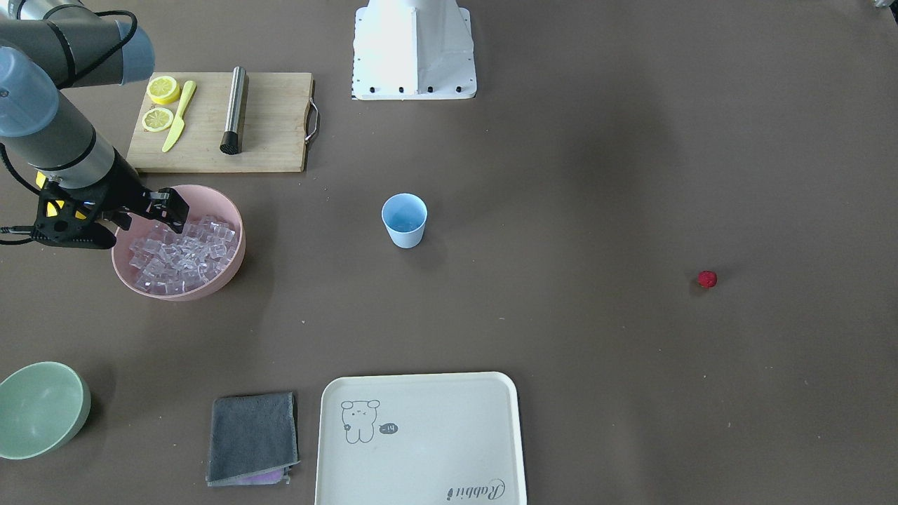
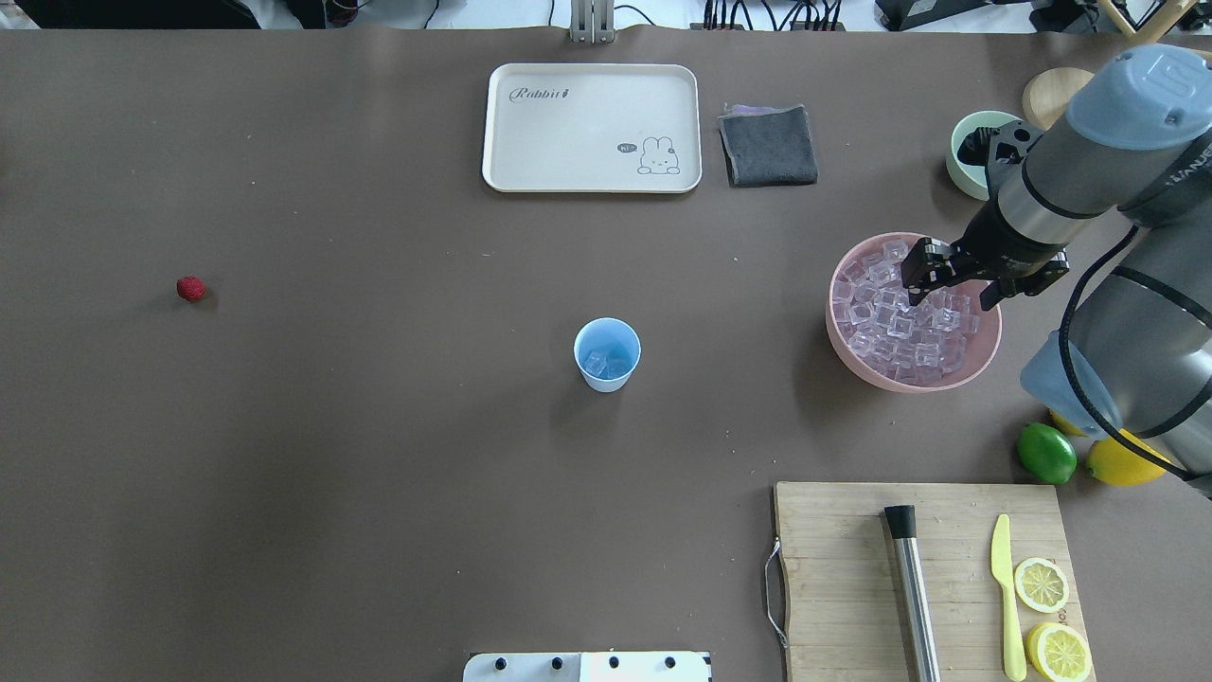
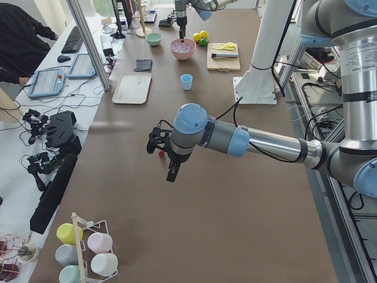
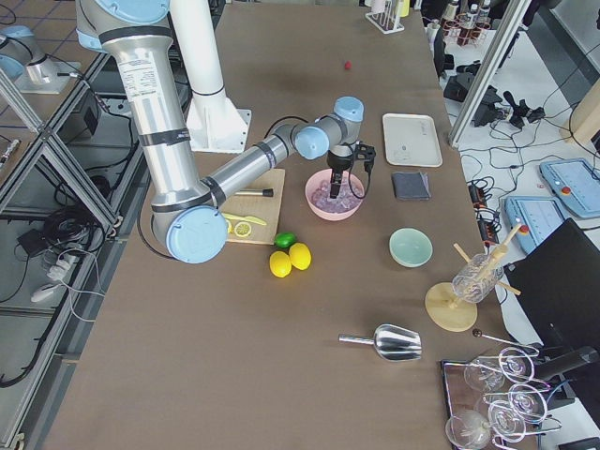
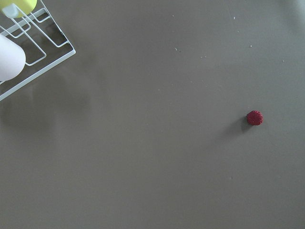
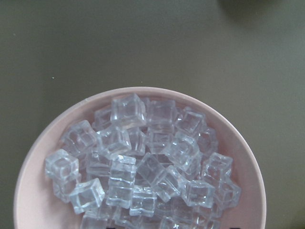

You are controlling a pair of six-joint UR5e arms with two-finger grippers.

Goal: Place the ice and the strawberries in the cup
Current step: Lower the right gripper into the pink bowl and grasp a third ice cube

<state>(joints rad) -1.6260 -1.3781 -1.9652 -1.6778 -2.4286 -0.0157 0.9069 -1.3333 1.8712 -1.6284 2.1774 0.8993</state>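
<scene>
In the front-facing view, the right gripper (image 1: 170, 208) hangs over the ice (image 1: 179, 259) in the pink bowl (image 1: 237, 263). I cannot tell whether its jaws are spread. The cup (image 1: 404, 220) stands well apart, toward the table's middle. Overhead, the strawberry (image 2: 190, 288) lies far out on the left arm's side. From the left end, the left gripper (image 3: 171, 170) hovers near it, and its grip cannot be told either.

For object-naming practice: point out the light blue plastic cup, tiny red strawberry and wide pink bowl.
Light blue plastic cup (image 1: 405, 237): front-facing view, outer wall.
Tiny red strawberry (image 2: 190, 288): overhead view, its middle.
Wide pink bowl (image 2: 914, 385): overhead view, outer wall.
</scene>
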